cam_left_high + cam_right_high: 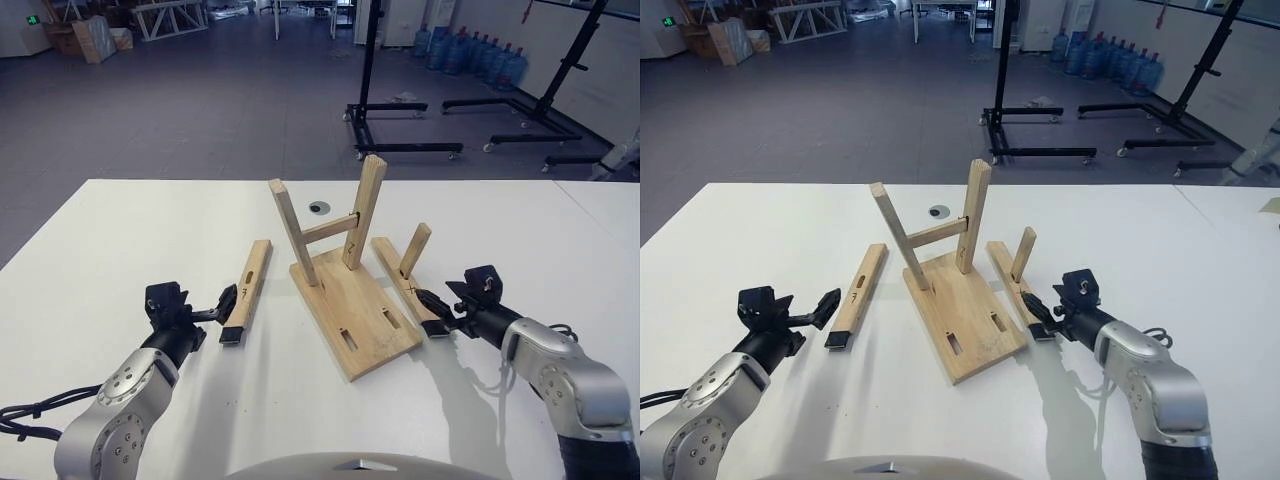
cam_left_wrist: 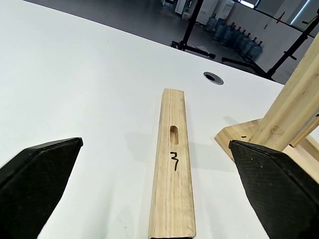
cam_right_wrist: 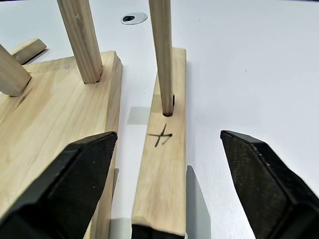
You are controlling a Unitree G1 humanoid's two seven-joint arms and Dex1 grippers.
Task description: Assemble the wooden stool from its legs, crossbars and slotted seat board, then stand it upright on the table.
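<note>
The slotted seat board [image 1: 362, 318] lies flat mid-table. Two legs [image 1: 365, 210] stand in its far end, joined by a crossbar [image 1: 328, 230]. To its left lies a loose leg marked 3 [image 2: 173, 164], slot facing up. My left gripper [image 1: 228, 320] is open, one finger on each side of that leg's near end, not touching it. On the board's right lies another leg marked with a cross [image 3: 163, 159], with a crossbar [image 3: 161, 50] standing in its slot. My right gripper [image 1: 435, 315] is open around this leg's near end.
A round cable hole [image 1: 319, 208] sits in the white table [image 1: 120, 250] behind the stool parts. Wide bare tabletop lies to the left and right. Black wheeled racks [image 1: 400, 110] stand on the floor beyond the far edge.
</note>
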